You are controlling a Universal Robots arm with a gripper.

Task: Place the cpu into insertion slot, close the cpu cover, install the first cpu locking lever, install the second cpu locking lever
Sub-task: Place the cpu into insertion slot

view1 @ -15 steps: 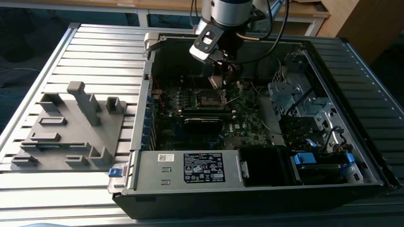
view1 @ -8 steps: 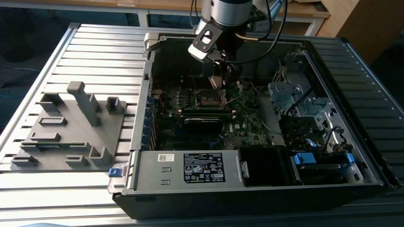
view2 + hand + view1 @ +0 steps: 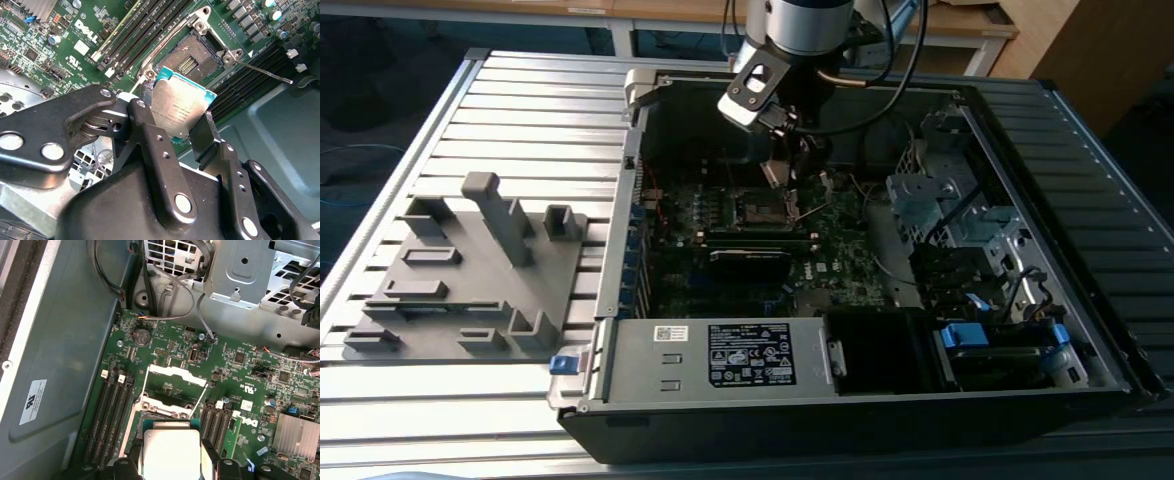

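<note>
The black two-fingered gripper (image 3: 177, 121) is pinching the small flat square cpu with the dull silver-grey metal top (image 3: 181, 106) by two opposite edges, its fingers (image 3: 142, 116) pressing in from either side. It is holding the chip tilted in the air, close above the small square dark insertion slot with the thin metal rim (image 3: 192, 56), and the chip is not touching the slot. The slot is sitting near the middle of the green motherboard (image 3: 843, 262), between two banks of long narrow black memory slots (image 3: 112, 415). In the first wrist view the thin silvery square cpu cover (image 3: 176, 372) is lying swung open just beyond the slot, with green board showing through its opening. A thin metal lever rod (image 3: 262, 71) is sticking out from one corner of the slot. The open black computer case (image 3: 854, 425) is lying on the slatted metal bench (image 3: 534, 110), and a grey moulded fixture (image 3: 467, 270) is sitting near the bench edge on the exterior view's left.
</note>
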